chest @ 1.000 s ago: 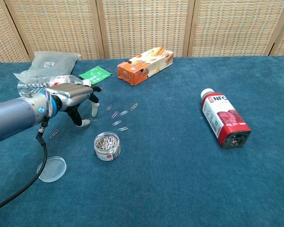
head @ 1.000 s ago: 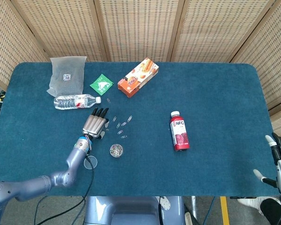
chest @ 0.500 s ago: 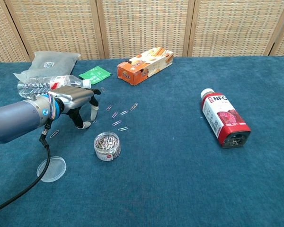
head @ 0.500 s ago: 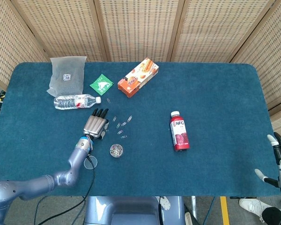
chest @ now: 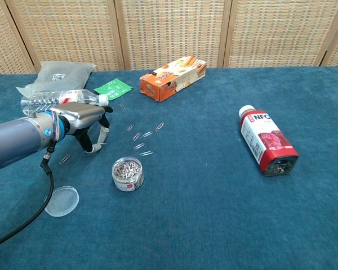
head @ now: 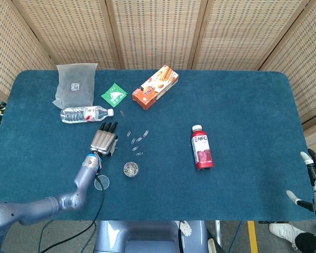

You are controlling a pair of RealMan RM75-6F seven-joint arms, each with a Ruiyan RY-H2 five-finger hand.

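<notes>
Paper clips (chest: 145,143) lie beside your left hand (chest: 85,122), which is closing, fingers half curled, holding nothing.

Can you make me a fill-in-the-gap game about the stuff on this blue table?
1. The little round jar is full of paper ____.
2. The red juice bottle has a ____ cap.
3. The jar's clear lid lies ____ the jar, on the cloth.
4. The green packet lies between the orange box and the ____ bag.

Missing words: clips; white; beside; grey
</notes>
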